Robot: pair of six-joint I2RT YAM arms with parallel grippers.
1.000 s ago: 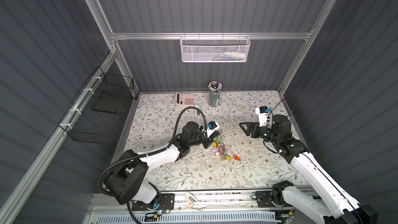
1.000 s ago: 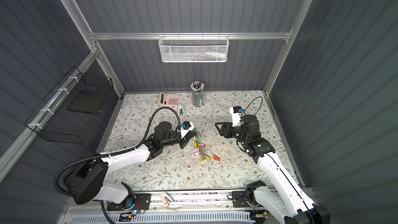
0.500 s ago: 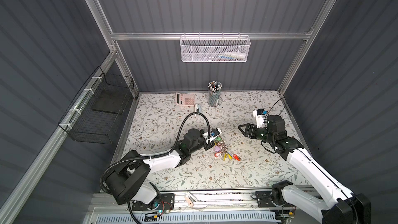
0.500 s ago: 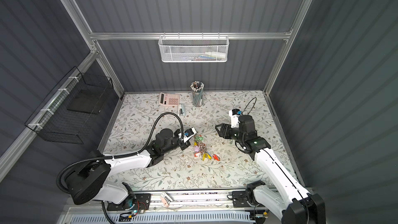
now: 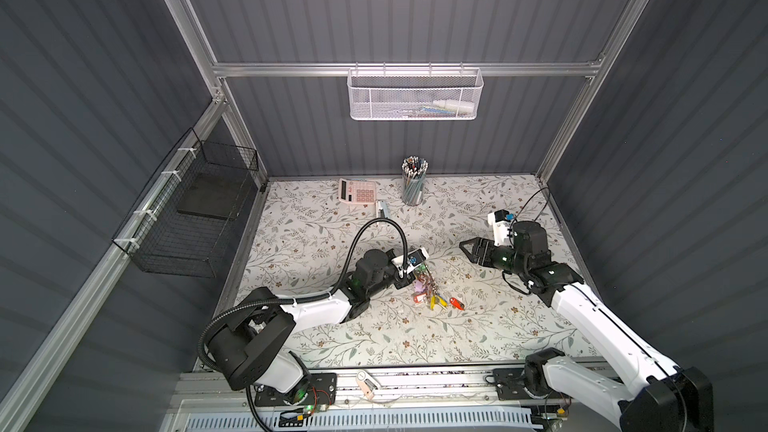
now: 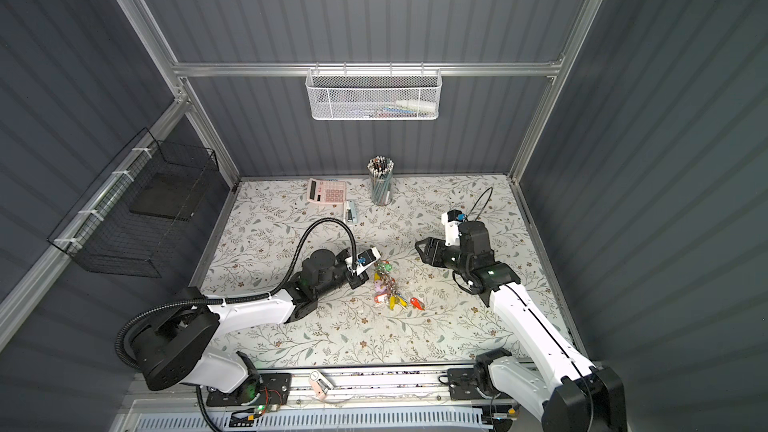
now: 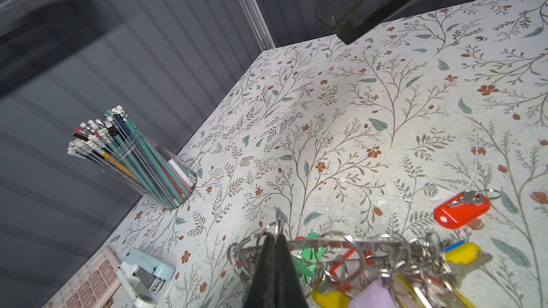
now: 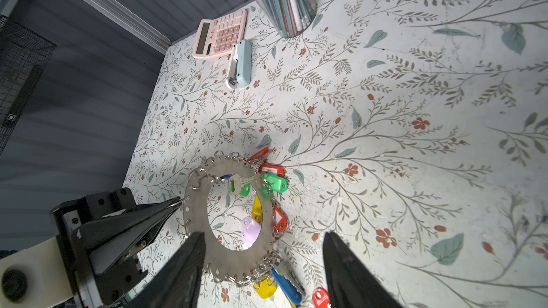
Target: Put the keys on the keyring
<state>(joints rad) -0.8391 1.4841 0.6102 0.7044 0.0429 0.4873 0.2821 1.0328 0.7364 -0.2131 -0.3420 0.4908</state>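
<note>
Pinching the keyring [image 8: 195,221] rim tight with the left gripper [image 8: 177,202], keys [image 8: 274,183] bunched on it, one red-tagged key [image 7: 462,209] loose beside, right gripper [image 8: 264,234] jaws wide, holding nothing

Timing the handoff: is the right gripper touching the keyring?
Apart. Both top views show bare table between the open right gripper and the keyring. The overlap in the right wrist view is only line of sight.

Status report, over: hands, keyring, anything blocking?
Left hand shut on keyring rim. Right hand open, apart from it. One red-tagged key loose on table. No obstruction seen.
</note>
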